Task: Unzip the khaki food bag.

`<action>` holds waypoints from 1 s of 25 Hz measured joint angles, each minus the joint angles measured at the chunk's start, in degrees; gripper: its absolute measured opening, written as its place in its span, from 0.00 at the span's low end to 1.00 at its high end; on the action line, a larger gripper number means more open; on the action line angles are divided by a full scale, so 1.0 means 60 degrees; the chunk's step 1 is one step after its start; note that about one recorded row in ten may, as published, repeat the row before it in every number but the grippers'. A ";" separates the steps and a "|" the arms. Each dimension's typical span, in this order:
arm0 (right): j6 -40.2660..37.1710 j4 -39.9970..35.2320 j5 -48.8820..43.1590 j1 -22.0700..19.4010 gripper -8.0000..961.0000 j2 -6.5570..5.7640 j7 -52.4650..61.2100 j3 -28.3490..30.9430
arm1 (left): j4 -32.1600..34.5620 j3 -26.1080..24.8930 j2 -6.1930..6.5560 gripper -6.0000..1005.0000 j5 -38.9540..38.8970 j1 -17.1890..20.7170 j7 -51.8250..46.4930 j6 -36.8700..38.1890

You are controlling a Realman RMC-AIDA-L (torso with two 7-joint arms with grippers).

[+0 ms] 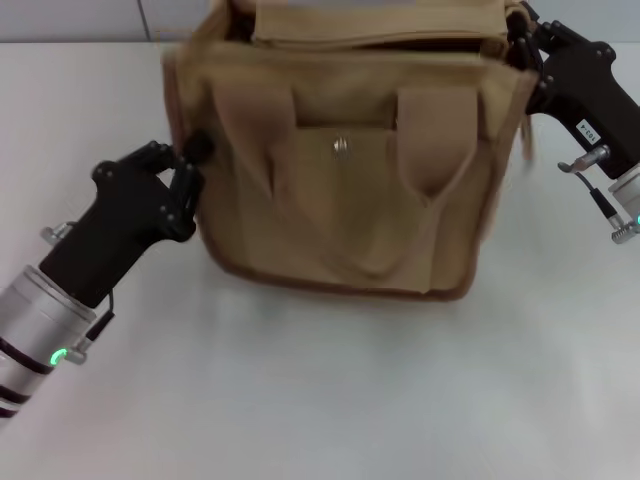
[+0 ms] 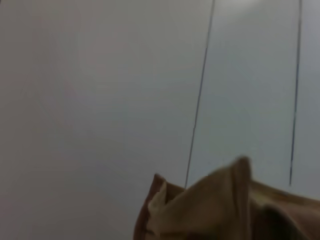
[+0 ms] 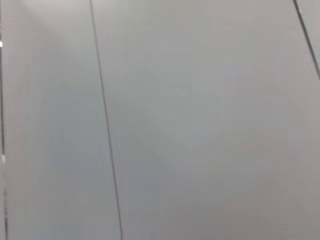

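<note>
The khaki food bag (image 1: 350,180) stands on the white table in the middle of the head view. It is tan canvas with brown trim, two loop handles and a silver snap (image 1: 341,148) on the front pocket. Its top edge lies at the upper border of the view, and the zipper does not show clearly. My left gripper (image 1: 192,158) is at the bag's left side, with its fingers pinched on the side edge. My right gripper (image 1: 521,38) is against the bag's top right corner. A tan corner of the bag (image 2: 210,210) shows in the left wrist view.
The white table (image 1: 330,400) spreads out in front of the bag and to both sides. A pale wall with thin dark seams (image 3: 105,125) fills the right wrist view and most of the left wrist view.
</note>
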 joint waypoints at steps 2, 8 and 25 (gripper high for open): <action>0.0160 0.0031 0.0058 -0.0040 0.12 0.0019 0.0001 0.0075 | -0.0139 -0.0121 0.0001 0.13 0.0044 -0.0032 -0.0145 -0.0277; -0.0020 0.0073 0.0153 -0.0327 0.18 0.0023 0.0176 0.0159 | -0.0022 -0.0381 -0.0002 0.20 0.0098 0.0285 -0.0263 0.0180; -0.6305 -0.3774 -0.1005 -0.1891 0.72 -0.0567 0.3302 -0.3368 | 0.4888 0.0198 0.0860 0.80 0.2921 0.1617 -0.3632 0.2700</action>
